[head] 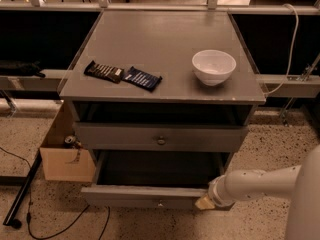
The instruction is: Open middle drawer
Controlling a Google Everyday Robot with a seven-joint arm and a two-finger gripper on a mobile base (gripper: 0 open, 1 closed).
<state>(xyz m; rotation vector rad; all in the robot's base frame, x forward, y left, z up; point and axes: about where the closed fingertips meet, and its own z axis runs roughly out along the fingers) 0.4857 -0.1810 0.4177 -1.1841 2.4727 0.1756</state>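
Note:
The middle drawer [125, 197] is a grey flat front with a small round knob [160, 202]. It stands pulled well out from the cabinet, and its dark inside [160, 169] shows. My gripper [204, 202] is at the right end of that drawer front, low on the right, at the end of my white arm [260, 184]. Above it, a slimmer grey drawer [120, 138] with its own knob stands partly open. Whatever lies under the pulled-out drawer is hidden.
On the grey cabinet top [160, 39] are a white bowl [214, 66] and two dark snack bars [104, 71] [142, 78]. A cardboard box [65, 159] stands on the floor at the left, beside a black pole [22, 194] and cables.

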